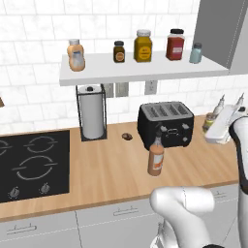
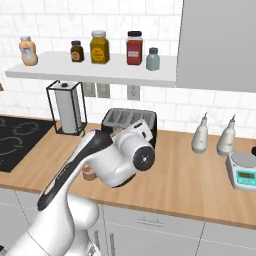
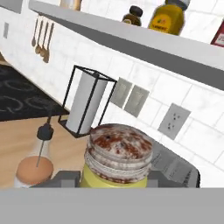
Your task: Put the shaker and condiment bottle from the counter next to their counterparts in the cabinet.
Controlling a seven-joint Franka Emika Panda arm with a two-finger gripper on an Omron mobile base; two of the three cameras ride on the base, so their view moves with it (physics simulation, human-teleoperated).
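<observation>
Holding the shaker (image 3: pixel 117 159) in the claw (image 3: pixel 116 181), fingers clamped on its yellow body, cap toward the shelf. Judgement: lift clear of the toaster (image 1: pixel 166 124), keep it upright, set down beside the pale blue shaker (image 1: pixel 195 53) at the cabinet (image 1: pixel 145 70) shelf's right end. Condiment bottle (image 1: pixel 156 157) stands on the wooden surface (image 1: pixel 97 169), before the toaster; paper towel holder (image 1: pixel 91 112) and stove (image 1: pixel 29 162) left.

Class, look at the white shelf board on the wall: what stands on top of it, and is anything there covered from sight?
On the shelf board: peach bottle, three jars, pale blue shaker. None is covered.
</observation>
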